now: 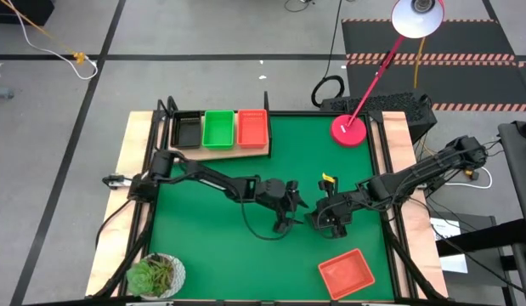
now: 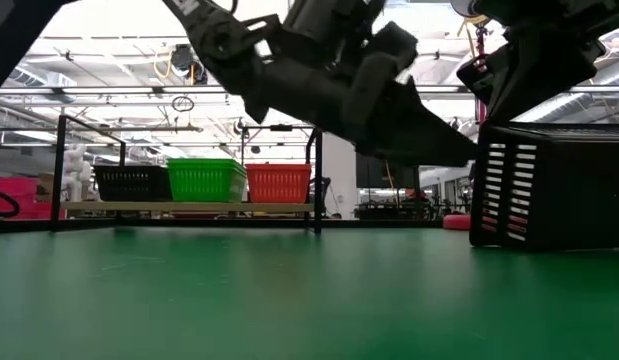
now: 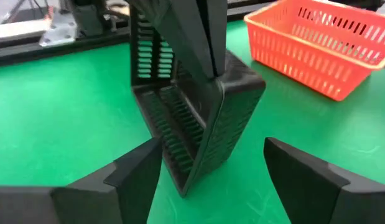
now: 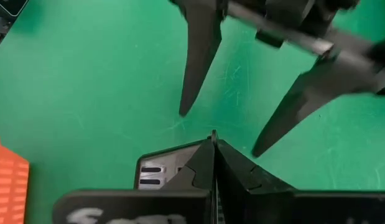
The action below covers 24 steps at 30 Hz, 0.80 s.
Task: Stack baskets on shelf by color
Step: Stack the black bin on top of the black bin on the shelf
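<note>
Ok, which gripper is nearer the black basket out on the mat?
Right. The right gripper is shut on the wall of the black basket, holding it tilted on the mat. The left gripper sits just beside it, jaws open toward the basket, not touching.

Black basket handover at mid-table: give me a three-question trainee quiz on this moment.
1. True or false: the right gripper is shut on the black basket.
2. The left gripper is: A) open, facing that basket; B) shut on it; C) over the shelf.
3. Fill in: the loose basket near the table's front edge is ____.

Key: 1 true. 2 A. 3 red-orange.
</note>
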{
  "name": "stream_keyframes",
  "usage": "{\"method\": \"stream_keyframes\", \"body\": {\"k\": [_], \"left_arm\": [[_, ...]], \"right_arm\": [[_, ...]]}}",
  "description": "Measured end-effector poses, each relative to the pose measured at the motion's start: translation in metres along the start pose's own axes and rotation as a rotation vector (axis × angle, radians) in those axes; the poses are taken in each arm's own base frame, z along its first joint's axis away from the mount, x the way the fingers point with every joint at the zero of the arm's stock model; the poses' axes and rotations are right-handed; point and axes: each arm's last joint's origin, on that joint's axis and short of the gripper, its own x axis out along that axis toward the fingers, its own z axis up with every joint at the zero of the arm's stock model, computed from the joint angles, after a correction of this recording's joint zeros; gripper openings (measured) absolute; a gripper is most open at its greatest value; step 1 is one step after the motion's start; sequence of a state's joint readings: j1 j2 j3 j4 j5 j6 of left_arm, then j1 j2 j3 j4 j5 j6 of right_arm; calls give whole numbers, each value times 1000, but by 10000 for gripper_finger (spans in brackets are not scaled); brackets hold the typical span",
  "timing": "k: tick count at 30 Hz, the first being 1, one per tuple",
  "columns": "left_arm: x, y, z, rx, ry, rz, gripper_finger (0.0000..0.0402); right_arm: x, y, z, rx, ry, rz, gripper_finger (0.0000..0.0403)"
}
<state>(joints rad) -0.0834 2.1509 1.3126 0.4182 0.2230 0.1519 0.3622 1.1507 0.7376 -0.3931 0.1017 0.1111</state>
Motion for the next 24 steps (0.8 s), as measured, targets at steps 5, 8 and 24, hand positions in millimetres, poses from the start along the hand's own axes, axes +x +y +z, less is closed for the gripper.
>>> {"method": "stream_keyframes", "body": {"k": [5, 8, 24], "left_arm": [[18, 3, -8, -1, 6, -6, 239], [23, 4, -8, 20, -9, -9, 206], [6, 5, 5, 78, 83, -47, 17]], "right_arm": [[0, 0, 0, -19, -1, -1, 2], [0, 0, 0, -22, -2, -1, 2], [-9, 3, 5, -1, -91, -43, 57]]}}
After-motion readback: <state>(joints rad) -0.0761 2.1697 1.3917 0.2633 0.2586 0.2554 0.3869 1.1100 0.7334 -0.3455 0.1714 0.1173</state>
